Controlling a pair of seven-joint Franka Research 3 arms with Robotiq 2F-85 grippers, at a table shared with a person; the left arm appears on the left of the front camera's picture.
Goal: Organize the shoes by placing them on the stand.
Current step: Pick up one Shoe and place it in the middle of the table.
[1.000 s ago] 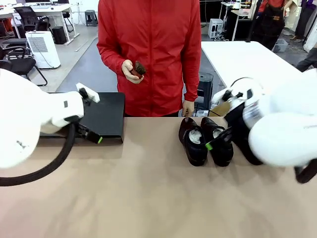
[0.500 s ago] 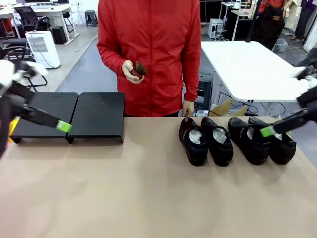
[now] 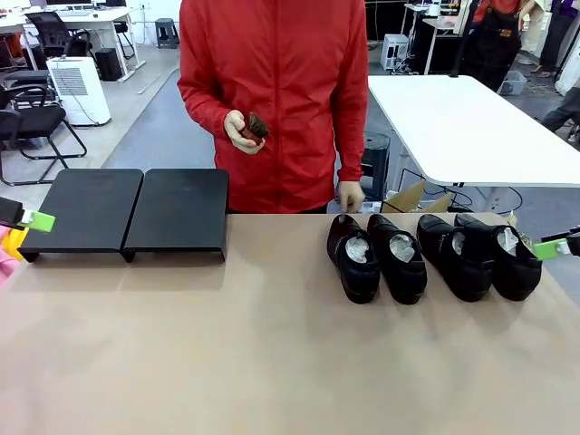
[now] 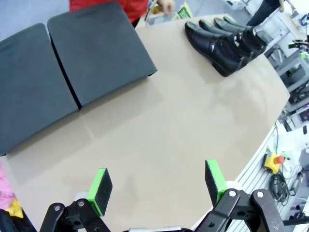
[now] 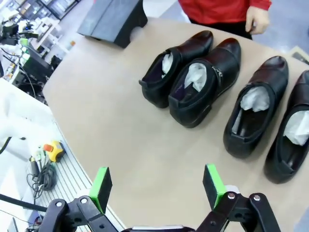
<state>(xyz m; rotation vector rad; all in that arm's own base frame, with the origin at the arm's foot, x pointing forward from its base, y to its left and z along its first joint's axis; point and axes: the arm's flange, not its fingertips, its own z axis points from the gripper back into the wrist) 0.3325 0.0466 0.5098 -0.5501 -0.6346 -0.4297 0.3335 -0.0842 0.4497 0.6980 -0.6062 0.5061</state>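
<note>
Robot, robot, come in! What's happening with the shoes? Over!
Left gripper open, right gripper open, both empty. Four shoes on table, none on stand. Person's hand holds brush, clear of path.

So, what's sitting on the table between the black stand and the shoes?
Nothing. Between the stand and the shoes there is only bare table, seen in the front view.

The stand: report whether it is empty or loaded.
Empty. Both platforms of the stand are bare; the four shoes sit on the table, apart from it.
</note>
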